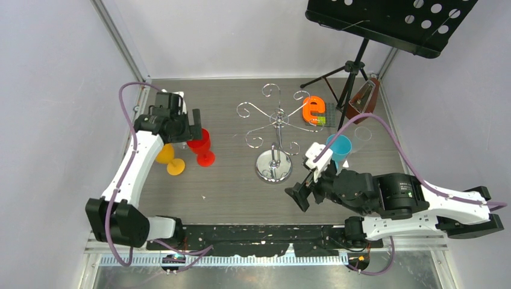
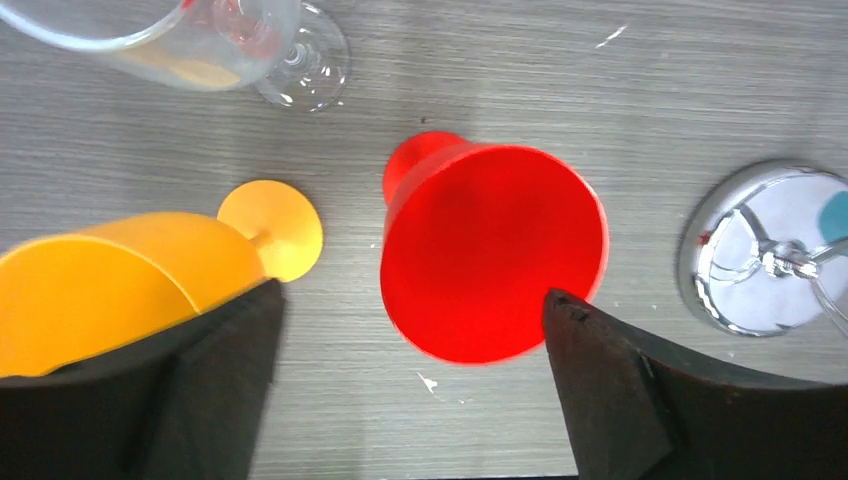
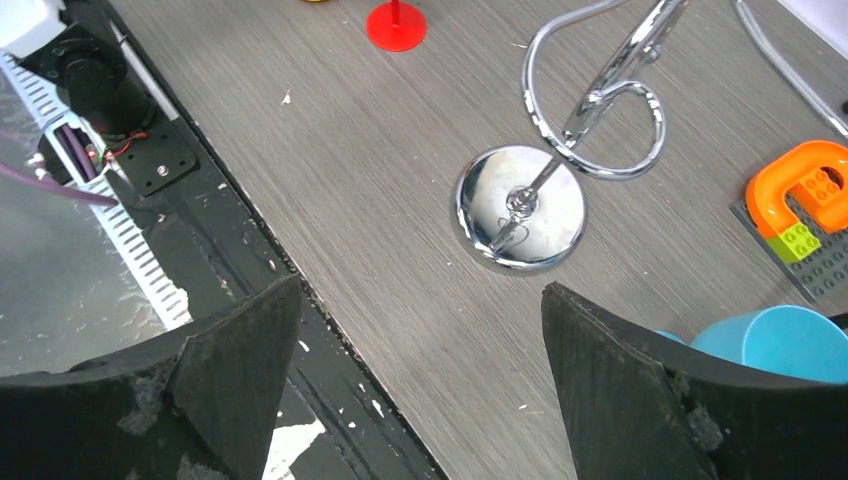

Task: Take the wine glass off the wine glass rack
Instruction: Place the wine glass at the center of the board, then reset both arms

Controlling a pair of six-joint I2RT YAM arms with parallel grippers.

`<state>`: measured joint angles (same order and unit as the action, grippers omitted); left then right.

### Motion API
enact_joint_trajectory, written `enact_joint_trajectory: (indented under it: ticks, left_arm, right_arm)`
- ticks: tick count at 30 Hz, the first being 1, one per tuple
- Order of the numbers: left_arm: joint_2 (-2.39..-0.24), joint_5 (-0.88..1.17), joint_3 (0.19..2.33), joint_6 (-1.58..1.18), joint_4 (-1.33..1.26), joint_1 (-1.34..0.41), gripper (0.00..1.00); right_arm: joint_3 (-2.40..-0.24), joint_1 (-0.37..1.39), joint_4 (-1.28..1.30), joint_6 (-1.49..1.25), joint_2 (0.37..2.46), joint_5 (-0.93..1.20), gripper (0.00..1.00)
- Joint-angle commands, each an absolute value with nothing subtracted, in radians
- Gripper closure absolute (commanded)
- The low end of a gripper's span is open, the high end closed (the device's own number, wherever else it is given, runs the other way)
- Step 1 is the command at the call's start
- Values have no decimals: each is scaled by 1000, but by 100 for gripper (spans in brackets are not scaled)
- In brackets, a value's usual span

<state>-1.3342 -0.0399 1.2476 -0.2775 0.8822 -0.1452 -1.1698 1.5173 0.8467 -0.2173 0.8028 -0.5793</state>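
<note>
The chrome wine glass rack [image 1: 277,123] stands mid-table on its round mirrored base [image 1: 273,166]; no glass hangs on its scroll arms. A red wine glass [image 1: 202,147] stands upright on the table left of it. My left gripper [image 1: 194,124] hovers just above it, open. In the left wrist view the red glass's rim [image 2: 495,250] lies between and just ahead of the spread fingers, whose midpoint is the gripper [image 2: 415,300]. My right gripper [image 1: 306,177] is open and empty near the rack base [image 3: 520,205]; it shows in its wrist view [image 3: 422,290].
A yellow glass [image 2: 130,290] and a clear glass [image 2: 200,40] lie left of the red one. A blue glass [image 1: 340,147] and a clear glass [image 1: 362,133] stand by the right arm. Orange toy bricks [image 1: 314,109] and a black music stand [image 1: 355,66] are at the back right.
</note>
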Motion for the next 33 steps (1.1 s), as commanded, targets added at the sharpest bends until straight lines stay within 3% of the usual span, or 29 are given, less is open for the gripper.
enact_joint_trajectory:
  ticks: [1, 16, 23, 33]
  left_arm:
    - [-1236, -5, 1308, -274, 890, -140, 0]
    - [-1048, 216, 1326, -269, 936, -143, 0]
    - [-979, 355, 1369, -277, 925, -166, 0]
    - [-897, 583, 1444, -295, 911, -175, 0]
  right_arm:
    - [-1262, 1519, 911, -284, 841, -678, 5]
    - [-1513, 1519, 950, -209, 883, -832, 5]
    - [-1535, 1519, 911, -168, 910, -1077, 5]
    - [-1554, 1519, 883, -151, 943, -1125, 5]
